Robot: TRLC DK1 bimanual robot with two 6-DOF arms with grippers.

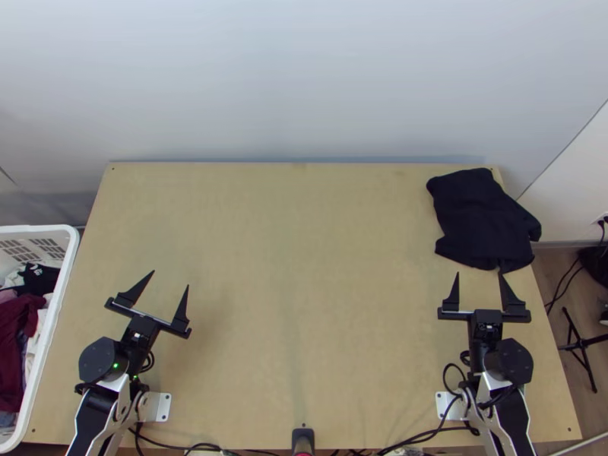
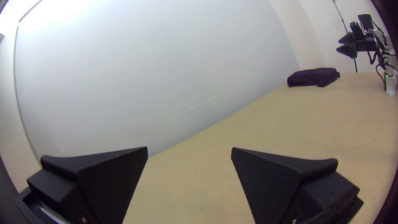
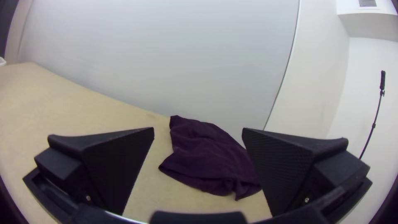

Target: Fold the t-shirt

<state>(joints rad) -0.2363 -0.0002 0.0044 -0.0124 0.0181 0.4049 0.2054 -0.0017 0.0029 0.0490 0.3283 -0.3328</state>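
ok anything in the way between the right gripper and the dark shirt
Nothing visible. The right gripper is open and faces the dark shirt, which lies rumpled by the right edge of the table. The left gripper is over on the other side, out of the way.

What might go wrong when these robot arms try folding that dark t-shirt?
The dark t-shirt pokes past the right edge of the table, so a clumsy nudge might tip it off. It lies bunched, so the open right claw might pinch several layers together. The open left claw is across the table, so it may struggle to help unless the shirt gets pulled inward.
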